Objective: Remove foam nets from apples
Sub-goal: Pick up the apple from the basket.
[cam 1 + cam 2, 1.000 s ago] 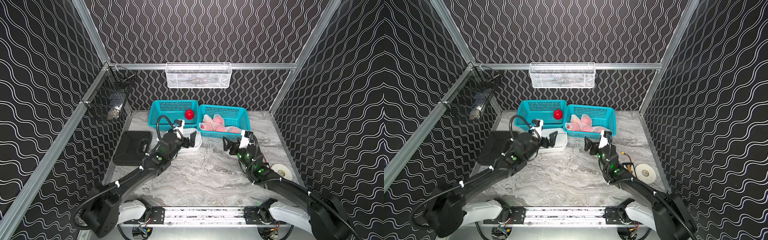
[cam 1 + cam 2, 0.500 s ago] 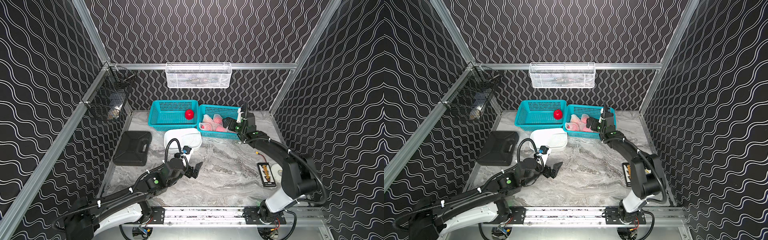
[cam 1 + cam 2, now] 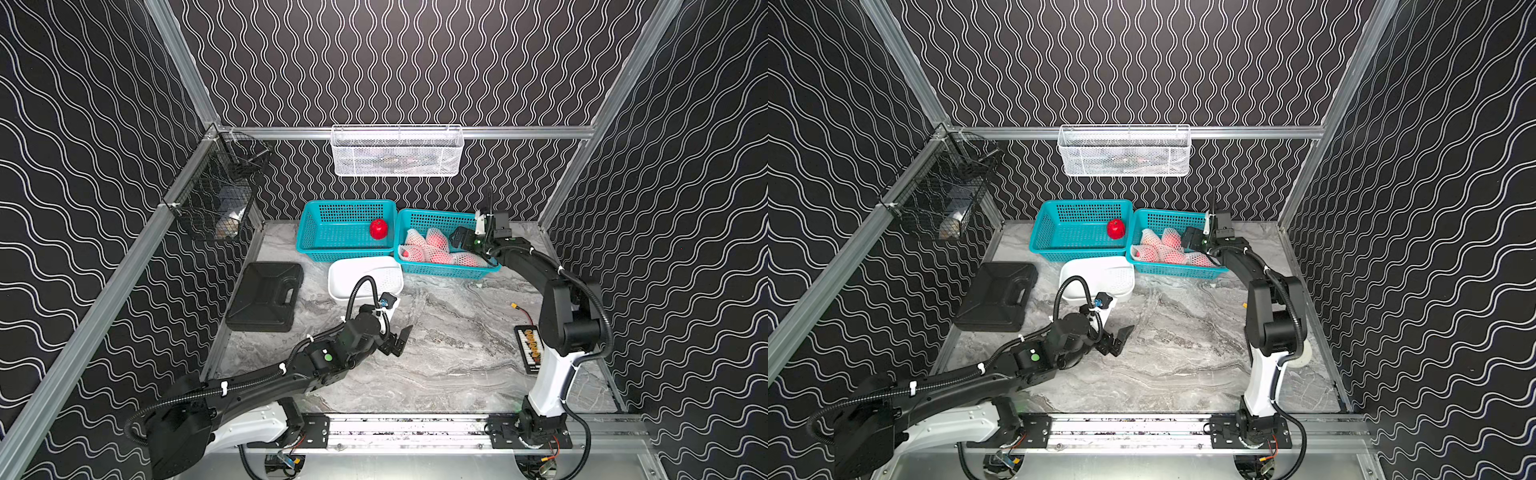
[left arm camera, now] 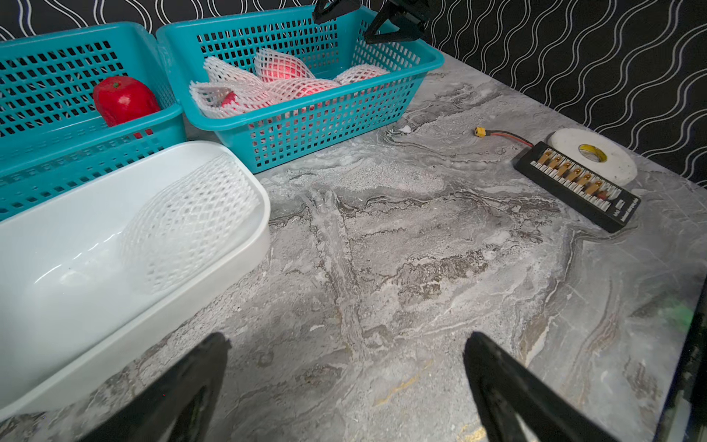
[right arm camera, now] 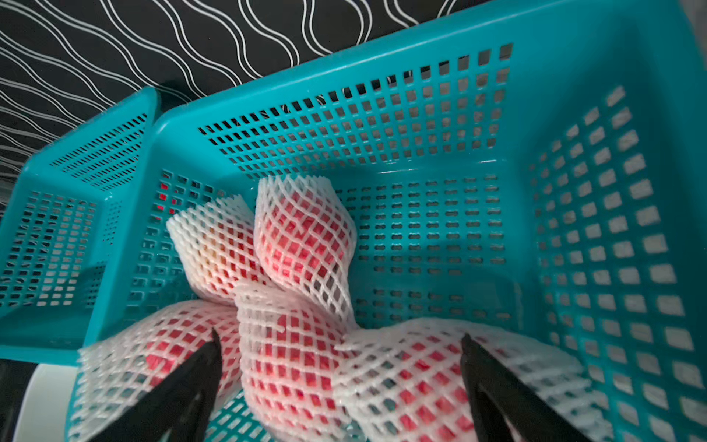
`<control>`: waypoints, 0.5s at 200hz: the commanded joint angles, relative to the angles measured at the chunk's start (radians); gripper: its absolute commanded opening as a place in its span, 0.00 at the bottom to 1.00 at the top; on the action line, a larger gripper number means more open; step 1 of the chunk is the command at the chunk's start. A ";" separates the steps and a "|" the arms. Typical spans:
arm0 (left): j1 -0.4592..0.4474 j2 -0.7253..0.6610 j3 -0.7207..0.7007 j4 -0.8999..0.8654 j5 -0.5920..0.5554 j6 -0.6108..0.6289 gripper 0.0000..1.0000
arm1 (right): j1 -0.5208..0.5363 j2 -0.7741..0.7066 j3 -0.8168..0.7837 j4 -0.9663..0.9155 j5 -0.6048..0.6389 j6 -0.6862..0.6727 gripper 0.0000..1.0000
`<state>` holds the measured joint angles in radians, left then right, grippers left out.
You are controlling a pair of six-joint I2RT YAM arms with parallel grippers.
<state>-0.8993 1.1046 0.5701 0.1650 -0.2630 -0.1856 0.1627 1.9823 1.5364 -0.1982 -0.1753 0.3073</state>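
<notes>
left gripper (image 3: 401, 341): jaws spread wide with nothing between them. It hovers well above the bare table (image 3: 457, 332), near the front right corner of the tub (image 3: 338, 286). Its wrist view shows only marble between the two black fingers (image 4: 191, 379).
right gripper (image 3: 460, 240): jaws spread wide. It is inside the teal right basket (image 3: 444, 271) at its right end, over the netted apples. In its wrist view more than one wrapped fruit shows between the fingers. Contact with the foam cannot be told.
netted apples (image 3: 436, 249): several, heaped at the left and front of the right basket, lying against each other. Red skin shows through the white mesh of the nets (image 5: 302, 229).
bare apple (image 3: 378, 228): glossy red, alone in the teal left basket (image 3: 328, 249), beside the wall next to the right basket.
loose net (image 4: 191, 214): one, empty, lying flat in the tub at its right end.
tub: white and smooth, on the table just in front of the left basket and right basket, across where they meet.
case (image 3: 266, 301): black, closed, on the left of the table, apart from the tub.
board (image 4: 577, 187): black connector strip with a red lead, on the right of the table. A tape roll (image 4: 612, 168) lies just beside it.
walls: white wire basket (image 3: 397, 151) on the back rail, black wire basket (image 3: 220, 195) on the left rail.
</notes>
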 commanded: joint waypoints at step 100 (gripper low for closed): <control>-0.002 0.063 0.021 0.006 0.001 0.016 1.00 | -0.058 0.247 0.544 -0.640 0.012 -0.392 1.00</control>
<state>-0.9001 1.1564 0.6006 0.1558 -0.2722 -0.1627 0.1051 2.2036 2.0003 -0.6109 -0.0963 0.0048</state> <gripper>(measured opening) 0.996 0.999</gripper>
